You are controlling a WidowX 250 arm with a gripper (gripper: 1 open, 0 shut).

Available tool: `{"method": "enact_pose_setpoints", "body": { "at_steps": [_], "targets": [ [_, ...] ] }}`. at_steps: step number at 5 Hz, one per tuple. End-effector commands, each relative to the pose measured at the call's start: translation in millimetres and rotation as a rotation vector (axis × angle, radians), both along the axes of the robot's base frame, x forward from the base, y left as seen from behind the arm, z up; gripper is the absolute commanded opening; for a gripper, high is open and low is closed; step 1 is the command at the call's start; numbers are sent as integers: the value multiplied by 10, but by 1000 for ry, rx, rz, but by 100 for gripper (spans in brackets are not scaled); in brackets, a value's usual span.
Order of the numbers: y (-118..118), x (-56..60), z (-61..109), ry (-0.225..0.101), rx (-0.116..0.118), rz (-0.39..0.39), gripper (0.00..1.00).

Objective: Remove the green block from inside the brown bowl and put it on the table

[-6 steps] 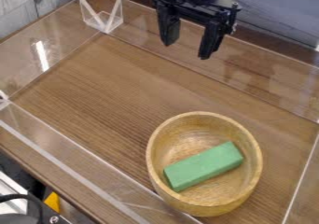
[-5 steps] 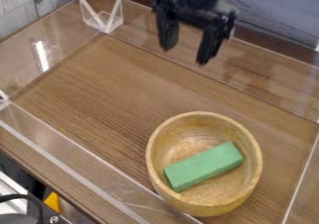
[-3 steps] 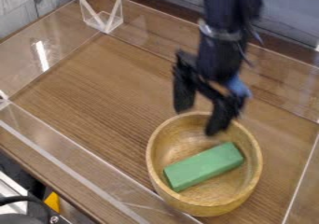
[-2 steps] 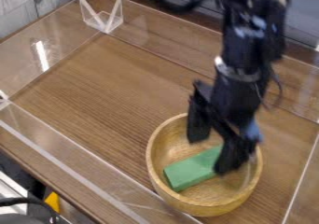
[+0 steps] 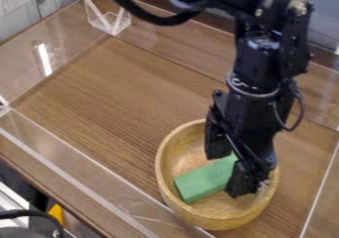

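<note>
In the camera view, the green block [image 5: 200, 183] lies inside the brown bowl [image 5: 185, 204], on the surface [image 5: 113, 96] toward the bottom of the frame. Its long axis runs diagonally, from the lower left up to the upper right, with the lower-left end in plain sight near the bowl's wall. The block's upper-right end is hidden behind the tool [image 5: 231, 175], and so is much of the bowl's right side; the top of the arm [image 5: 252, 54] is cut off by the frame. The tool points down over the bowl, its jaws wide open. Whether either finger touches the block cannot be made out.
</note>
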State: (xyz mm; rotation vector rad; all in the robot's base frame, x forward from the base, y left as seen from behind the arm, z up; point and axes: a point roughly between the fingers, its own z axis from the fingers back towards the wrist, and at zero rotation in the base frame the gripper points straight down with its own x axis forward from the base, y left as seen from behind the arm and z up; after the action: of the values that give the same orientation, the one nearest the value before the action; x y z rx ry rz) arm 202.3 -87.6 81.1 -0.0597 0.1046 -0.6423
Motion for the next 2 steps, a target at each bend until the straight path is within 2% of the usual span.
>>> {"method": "enact_pose_setpoints", "body": {
  "at_steps": [1,2],
  "targets": [
    [34,26,66,-56,-25,-2,100],
    [73,26,65,-75,-40,5,100]
  ]
}}
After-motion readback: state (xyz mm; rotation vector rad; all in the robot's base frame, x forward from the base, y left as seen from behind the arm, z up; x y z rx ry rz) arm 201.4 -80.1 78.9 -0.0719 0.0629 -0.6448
